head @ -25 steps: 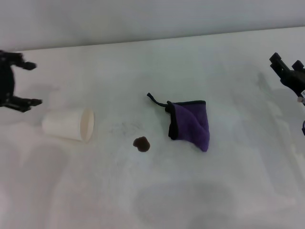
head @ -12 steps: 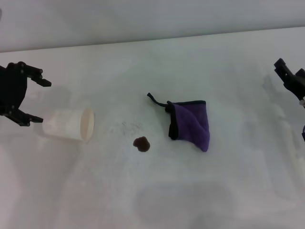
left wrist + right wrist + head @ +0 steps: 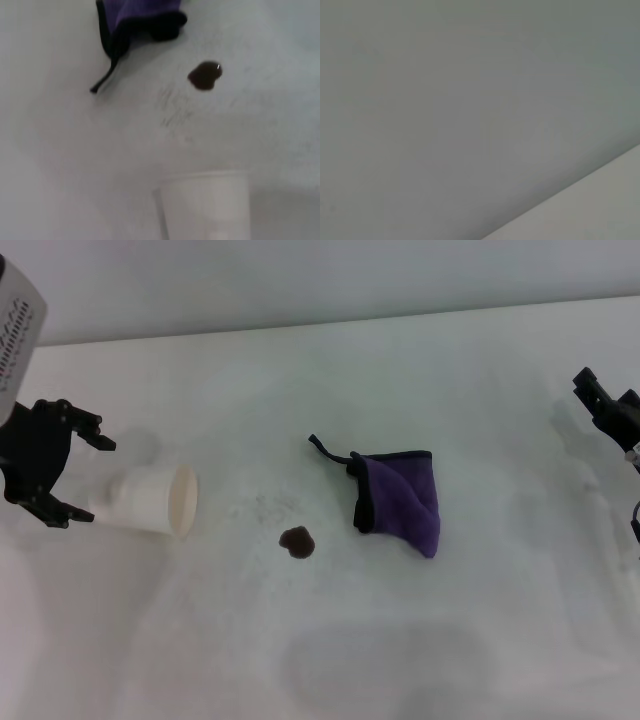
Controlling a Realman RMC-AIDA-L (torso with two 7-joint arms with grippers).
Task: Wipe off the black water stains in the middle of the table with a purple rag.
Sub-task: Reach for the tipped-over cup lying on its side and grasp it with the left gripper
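Observation:
The purple rag (image 3: pixel 402 500) lies folded on the white table (image 3: pixel 420 650), right of centre, with its black loop pointing left. It also shows in the left wrist view (image 3: pixel 137 12). The black water stain (image 3: pixel 297 542) is a small dark blot left of and nearer than the rag, apart from it, and it shows in the left wrist view (image 3: pixel 205 76). My left gripper (image 3: pixel 88 478) is open at the far left, its fingers on either side of the closed end of a paper cup. My right gripper (image 3: pixel 604 390) is open at the far right edge, far from the rag.
A white paper cup (image 3: pixel 150 500) lies on its side left of the stain, mouth toward the stain; it shows in the left wrist view (image 3: pixel 205 205). Faint grey speckles (image 3: pixel 268 506) lie between cup and stain. The right wrist view shows only blank grey surface.
My left gripper has moved right and in toward the cup, so its open fingers now flank the cup's closed end. My right gripper has drifted slightly. Rag, stain and cup have not moved.

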